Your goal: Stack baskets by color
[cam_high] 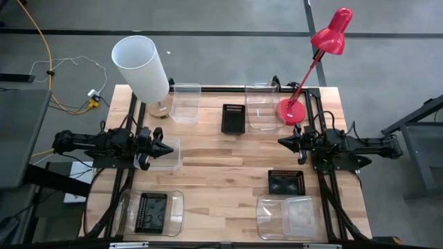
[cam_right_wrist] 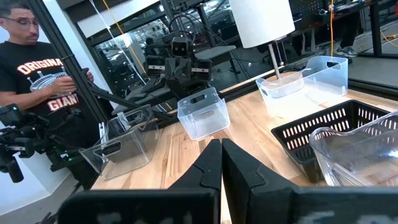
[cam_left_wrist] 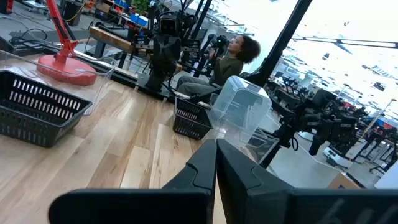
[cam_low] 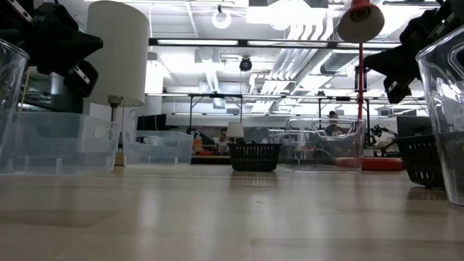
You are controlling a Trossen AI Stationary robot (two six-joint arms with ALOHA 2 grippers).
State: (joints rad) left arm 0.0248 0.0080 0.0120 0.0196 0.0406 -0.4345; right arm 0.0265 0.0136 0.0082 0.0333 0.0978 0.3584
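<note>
Black perforated baskets stand at the far centre (cam_high: 233,117) and on the right (cam_high: 285,182); a third sits inside a clear tub (cam_high: 154,212) at the near left. Another clear tub (cam_high: 289,216) at the near right holds a frosted basket. Two more see-through baskets stand at the far edge (cam_high: 185,102), (cam_high: 261,107). My left gripper (cam_high: 169,148) is shut and level at the left, above a frosted basket (cam_high: 166,160). Level at the right is my right gripper (cam_high: 281,142), also shut. Both point toward the table's middle with nothing between their fingers (cam_left_wrist: 216,158), (cam_right_wrist: 221,155).
A white cylindrical lampshade (cam_high: 142,66) stands at the far left corner and a red desk lamp (cam_high: 292,111) at the far right. The middle of the wooden table (cam_high: 221,162) is bare. People show in the room beyond the table.
</note>
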